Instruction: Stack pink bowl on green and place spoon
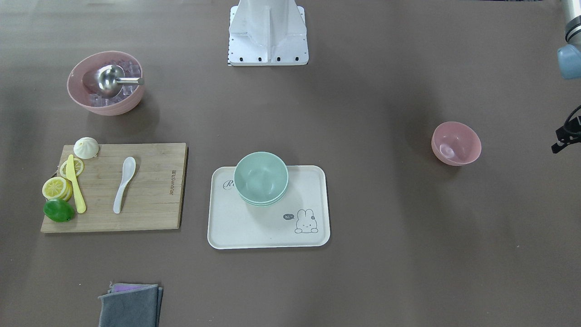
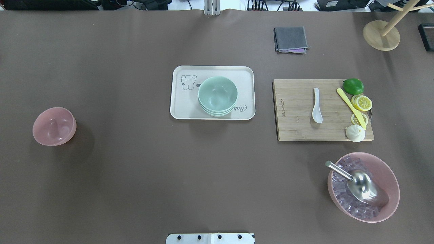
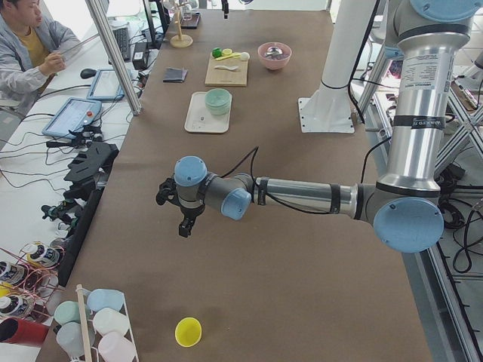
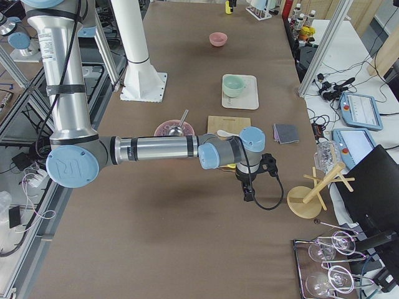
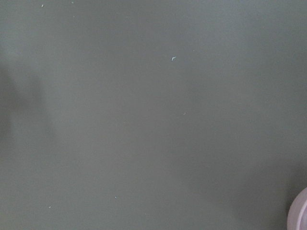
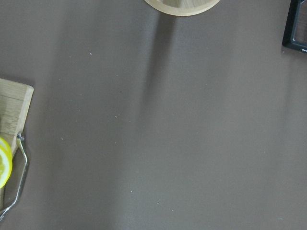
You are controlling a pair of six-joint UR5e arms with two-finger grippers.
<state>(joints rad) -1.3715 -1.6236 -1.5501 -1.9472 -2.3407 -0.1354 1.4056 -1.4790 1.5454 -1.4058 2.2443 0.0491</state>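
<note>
The small pink bowl (image 1: 456,143) stands empty on the bare table on my left side, also in the overhead view (image 2: 54,126). Stacked green bowls (image 1: 261,178) sit on the white rabbit tray (image 1: 268,231) in the middle, also in the overhead view (image 2: 217,96). The white spoon (image 1: 124,184) lies on the wooden cutting board (image 1: 154,204). My left gripper (image 3: 184,222) hangs above the table beyond the pink bowl; my right gripper (image 4: 249,192) hangs beyond the cutting board. I cannot tell whether either is open or shut.
A large pink bowl (image 2: 390,176) of ice cubes with a metal scoop stands near the board. Lemon slices, a lime (image 2: 353,86), a yellow knife and a bun lie on the board. A grey cloth (image 2: 291,39) and a wooden stand (image 2: 381,35) are at the far side.
</note>
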